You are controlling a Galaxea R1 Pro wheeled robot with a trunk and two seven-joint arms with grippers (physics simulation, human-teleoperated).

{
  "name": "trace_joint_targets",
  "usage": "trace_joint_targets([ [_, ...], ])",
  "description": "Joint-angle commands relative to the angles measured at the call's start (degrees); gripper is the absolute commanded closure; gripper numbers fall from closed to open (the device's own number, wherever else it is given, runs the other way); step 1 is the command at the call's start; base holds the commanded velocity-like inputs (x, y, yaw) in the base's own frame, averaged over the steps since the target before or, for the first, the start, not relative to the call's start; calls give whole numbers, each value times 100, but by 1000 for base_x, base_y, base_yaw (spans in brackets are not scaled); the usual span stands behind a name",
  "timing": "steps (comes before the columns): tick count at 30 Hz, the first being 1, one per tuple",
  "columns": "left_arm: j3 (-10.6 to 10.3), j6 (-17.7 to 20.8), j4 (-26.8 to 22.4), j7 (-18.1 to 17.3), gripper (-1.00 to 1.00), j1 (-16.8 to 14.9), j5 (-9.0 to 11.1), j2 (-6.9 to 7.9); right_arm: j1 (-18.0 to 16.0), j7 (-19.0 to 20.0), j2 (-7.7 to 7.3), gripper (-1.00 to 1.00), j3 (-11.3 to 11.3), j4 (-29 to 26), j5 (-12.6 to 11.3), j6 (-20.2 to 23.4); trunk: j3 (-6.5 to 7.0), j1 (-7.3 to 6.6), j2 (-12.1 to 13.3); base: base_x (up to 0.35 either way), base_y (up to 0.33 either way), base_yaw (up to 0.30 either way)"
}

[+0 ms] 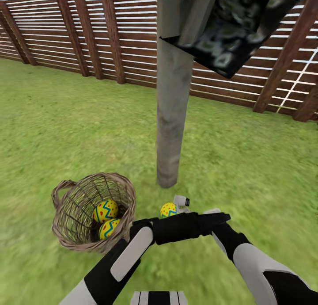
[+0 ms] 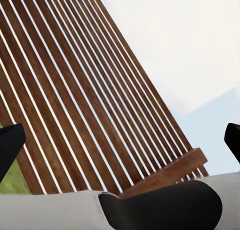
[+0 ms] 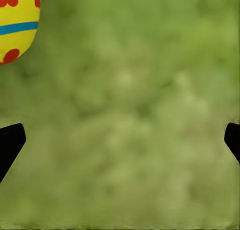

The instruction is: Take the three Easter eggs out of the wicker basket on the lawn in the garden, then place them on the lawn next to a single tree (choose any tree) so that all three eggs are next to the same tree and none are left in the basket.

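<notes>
The wicker basket [image 1: 73, 207] stands on the lawn [image 1: 66, 128] left of the tree [image 1: 170, 119], with two Easter eggs [image 1: 105, 210] [image 1: 108, 228] inside. A third egg [image 1: 168, 210] lies on the grass just in front of the trunk's foot. My right gripper [image 1: 181, 203] hangs right beside that egg, mostly hidden behind my left gripper. In the right wrist view the right gripper [image 3: 120, 140] is open over bare grass, with the egg [image 3: 17, 25] off to one side. My left gripper [image 1: 223, 216], held above the grass, points right. In the left wrist view it [image 2: 120, 140] is open and holds nothing.
A brown slatted fence [image 1: 88, 35] closes the garden behind the tree. A dark leaf cluster [image 1: 238, 22] hangs overhead at the right of the trunk. Open grass stretches left and right of the tree. My two grippers overlap in front of me.
</notes>
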Motion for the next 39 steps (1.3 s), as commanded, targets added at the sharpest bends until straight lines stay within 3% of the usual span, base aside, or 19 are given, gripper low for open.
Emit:
trace_joint_targets([
  [1,2,41,2,3,-100,-3,46,1,1,40,2,-100,-41,-14,60,31,19,-7,0,-337,0,0],
  [12,23,41,-5,-3,-100,-3,45,10,1,40,2,-100,-41,-7,62,23,263,-35,15,-252,0,0],
  [19,298,85,-505,-32,-100,-3,57,350,1,39,8,-100,-34,-6,62,22,418,-53,24,-9,0,0],
  [22,478,285,-624,-49,-100,-3,220,474,1,40,4,-100,-33,-6,62,22,484,-61,28,0,0,0],
  [27,793,442,-653,-74,-100,-3,420,548,1,40,2,-100,-33,-6,62,22,595,-74,35,0,0,0],
  [36,884,472,-683,-80,-100,-3,453,633,1,37,2,-100,-33,-6,62,22,794,-97,47,0,0,0],
  [39,1010,474,-683,-79,-100,-3,459,777,1,34,2,-100,-33,-6,62,22,861,-105,51,0,0,0],
])
